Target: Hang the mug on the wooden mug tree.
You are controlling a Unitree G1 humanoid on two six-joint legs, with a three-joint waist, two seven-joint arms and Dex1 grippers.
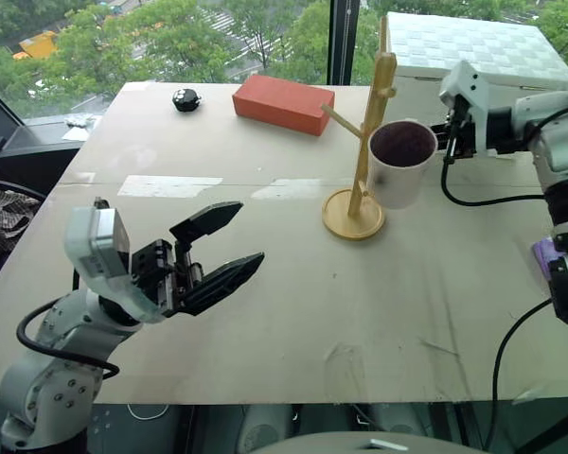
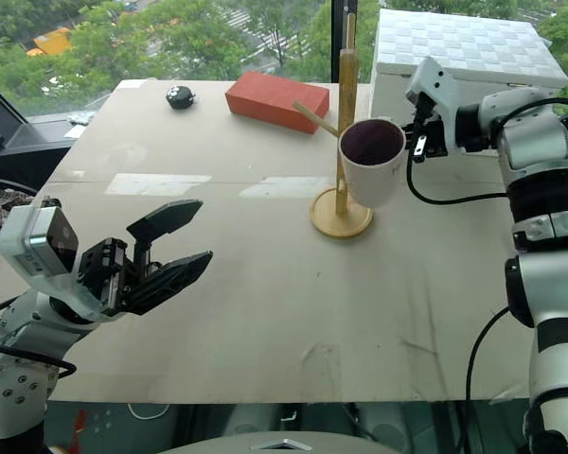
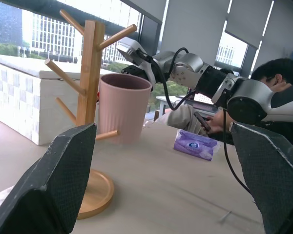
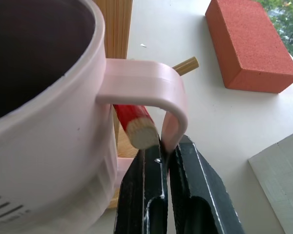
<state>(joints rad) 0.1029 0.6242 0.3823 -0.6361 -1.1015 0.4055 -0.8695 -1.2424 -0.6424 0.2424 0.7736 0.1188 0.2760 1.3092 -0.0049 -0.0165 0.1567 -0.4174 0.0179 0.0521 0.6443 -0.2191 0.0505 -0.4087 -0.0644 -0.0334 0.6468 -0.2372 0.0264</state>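
Right gripper point(image 4: 164, 161) reaches forward with jaws clamped together, while the left gripper point(image 1: 229, 244) hovers well above the table, jaws spread.

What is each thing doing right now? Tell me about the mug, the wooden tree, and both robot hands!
mug: upright, lifted beside the pole, handle pinched, not yet hung
wooden mug tree: standing upright on the table, red-tipped peg inside the handle loop
right gripper: fingers shut on the mug's handle
left gripper: fingers open, holding nothing
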